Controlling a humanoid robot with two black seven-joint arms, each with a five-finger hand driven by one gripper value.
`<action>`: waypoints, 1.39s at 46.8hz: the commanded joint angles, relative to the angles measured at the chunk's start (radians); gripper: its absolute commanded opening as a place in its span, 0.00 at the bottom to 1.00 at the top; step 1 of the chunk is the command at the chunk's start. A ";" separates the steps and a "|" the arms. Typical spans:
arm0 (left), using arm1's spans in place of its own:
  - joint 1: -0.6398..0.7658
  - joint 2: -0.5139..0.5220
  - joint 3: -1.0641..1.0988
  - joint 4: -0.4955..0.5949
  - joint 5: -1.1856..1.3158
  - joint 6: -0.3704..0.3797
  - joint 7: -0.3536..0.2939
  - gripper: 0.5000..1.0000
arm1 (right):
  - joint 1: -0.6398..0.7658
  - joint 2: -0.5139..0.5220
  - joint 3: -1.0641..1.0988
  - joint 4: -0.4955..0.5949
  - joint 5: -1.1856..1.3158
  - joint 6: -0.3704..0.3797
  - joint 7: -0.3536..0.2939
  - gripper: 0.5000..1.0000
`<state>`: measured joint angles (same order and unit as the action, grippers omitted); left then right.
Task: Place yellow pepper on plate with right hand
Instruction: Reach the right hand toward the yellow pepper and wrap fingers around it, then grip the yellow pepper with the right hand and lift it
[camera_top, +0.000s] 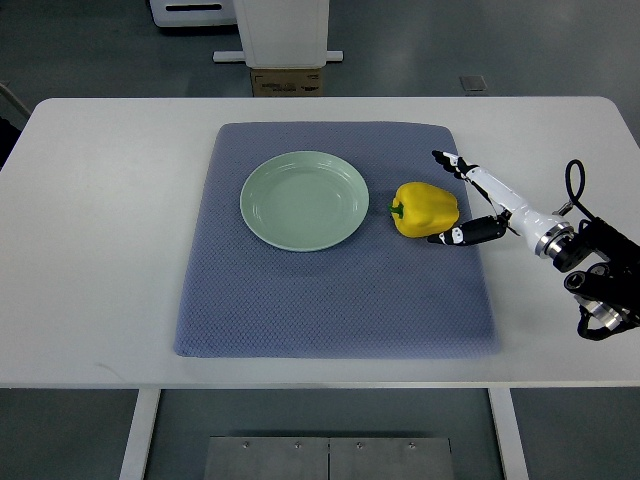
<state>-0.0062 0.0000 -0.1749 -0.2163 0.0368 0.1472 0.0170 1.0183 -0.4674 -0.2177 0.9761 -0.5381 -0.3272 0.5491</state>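
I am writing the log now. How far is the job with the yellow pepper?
Done: nothing; the plate is empty. In hand: the right hand, fingers open, is beside the yellow pepper on the blue mat, without a grasp. Left: grasp, lift, carry left to the plate, release.

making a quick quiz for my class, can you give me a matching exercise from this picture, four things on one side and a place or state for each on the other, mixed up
Things:
1. yellow pepper
2. plate
3. blue mat
4. right hand

Places or states:
A. lies straight on the white table, under the other things
B. fingers spread, nothing held, just right of the pepper
C. on the mat, right of the plate, stem towards it
D. pale green, nothing on it, on the mat's left half

Pairs: 1-C, 2-D, 3-A, 4-B
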 joint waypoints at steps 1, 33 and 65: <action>0.000 0.000 0.000 0.000 0.000 0.000 -0.002 1.00 | 0.016 0.026 -0.038 -0.028 0.001 -0.016 -0.001 1.00; 0.000 0.000 0.000 0.000 0.000 0.000 0.000 1.00 | 0.066 0.070 -0.137 -0.096 0.000 -0.061 -0.012 0.82; 0.000 0.000 0.000 0.000 0.000 0.000 0.000 1.00 | 0.101 0.118 -0.233 -0.126 0.001 -0.061 -0.011 0.67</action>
<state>-0.0063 0.0000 -0.1749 -0.2163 0.0368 0.1473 0.0169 1.1180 -0.3524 -0.4508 0.8578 -0.5370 -0.3880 0.5382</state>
